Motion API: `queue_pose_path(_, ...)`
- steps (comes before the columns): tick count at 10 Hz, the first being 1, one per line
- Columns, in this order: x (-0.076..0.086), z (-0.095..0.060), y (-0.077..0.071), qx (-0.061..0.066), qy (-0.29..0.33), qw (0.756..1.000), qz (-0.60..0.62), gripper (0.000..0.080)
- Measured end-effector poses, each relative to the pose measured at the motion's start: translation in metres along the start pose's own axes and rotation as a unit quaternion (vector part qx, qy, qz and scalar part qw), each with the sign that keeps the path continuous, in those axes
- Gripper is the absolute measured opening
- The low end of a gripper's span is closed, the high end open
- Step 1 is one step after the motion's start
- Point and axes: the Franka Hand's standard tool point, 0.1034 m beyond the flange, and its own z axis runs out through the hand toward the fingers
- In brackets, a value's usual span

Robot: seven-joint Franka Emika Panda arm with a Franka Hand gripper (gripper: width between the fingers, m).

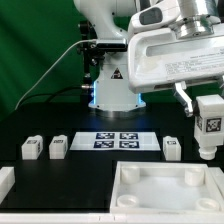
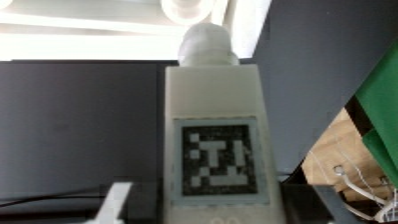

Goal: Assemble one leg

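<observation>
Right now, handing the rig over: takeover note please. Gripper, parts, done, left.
Gripper: shut on the held leg, which is upright, tag showing, apparently off the table, at the exterior view's right.
Three spare legs rest on the table: outer left leg and inner left leg on one side of the marker board, right leg on the other.
Tray-shaped part: front of the table, no leg visibly fitted.
Done: one leg picked up.
Left: carry it to the tray-shaped part and seat it.
</observation>
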Motion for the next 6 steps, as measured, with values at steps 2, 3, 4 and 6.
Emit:
queue_pose_path(2, 0.019, 0.027, 0.007, -0.002, 0.011, 1.000, 0.002, 0.0294)
queue_pose_path(3, 0.021, 0.034, 0.012, -0.003, 0.016, 1.000, 0.004, 0.0294)
queue_pose_path(4, 0.015, 0.045, 0.012, -0.004, 0.027, 1.000, 0.005, 0.0294)
queue_pose_path(6, 0.000, 0.056, 0.009, -0.003, 0.028, 1.000, 0.003, 0.0294)
